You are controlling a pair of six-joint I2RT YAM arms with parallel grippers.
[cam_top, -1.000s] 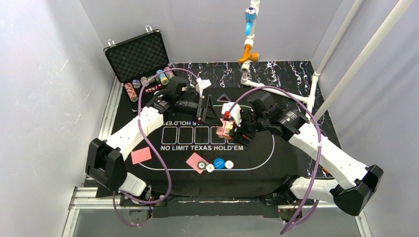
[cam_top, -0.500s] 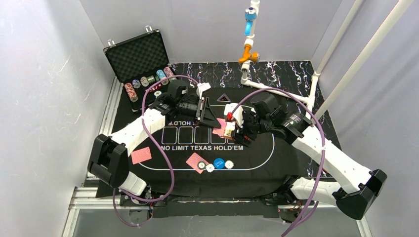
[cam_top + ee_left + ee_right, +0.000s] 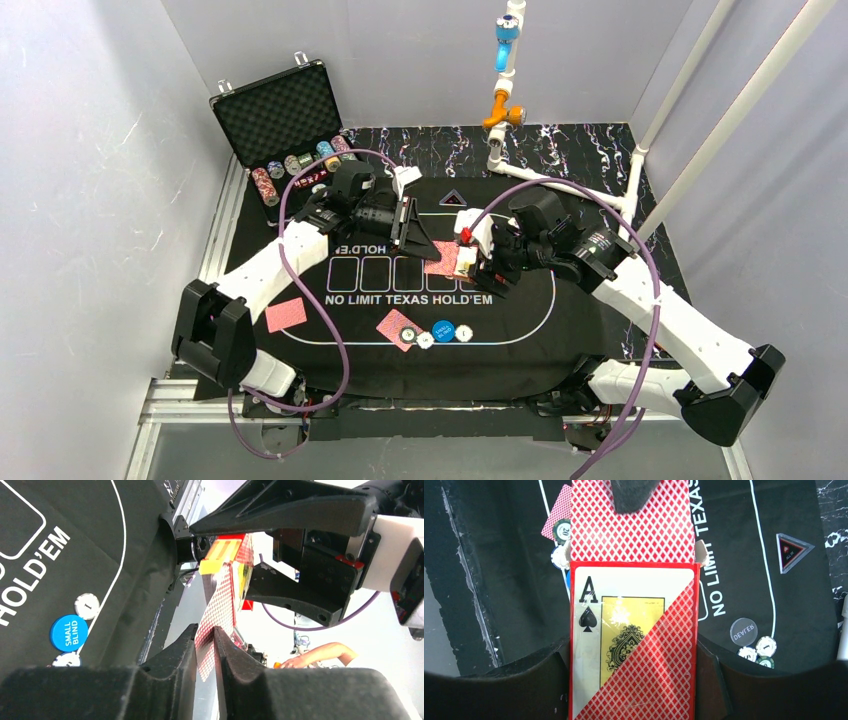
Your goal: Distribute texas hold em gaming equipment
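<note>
**Here the two arms meet on one card**

The right gripper (image 3: 633, 680) grasps the deck (image 3: 634, 630), which is in its box with the ace of spades. One jaw is on each long side, and the deck is above the middle of the black mat (image 3: 520, 320). One red-backed card (image 3: 594, 530) stands partly out of the open end of the box. The left gripper (image 3: 205, 632) has its jaws clenched on the free end of this card. In the left wrist view the card sits pressed between the two black fingers (image 3: 170, 665). So the card is in the air, one end in the deck and the other in the left jaws.

On the mat, nearer to the arm bases, a second card (image 3: 398, 328) lies back up with a striped chip (image 3: 561, 530) on it. A blue button (image 3: 443, 330) is just beside it. A third card (image 3: 286, 314) lies well apart to the left. The open case (image 3: 275, 112) stands at the far left of the bench (image 3: 560, 145), with chip rows (image 3: 300, 162) inside.
</note>
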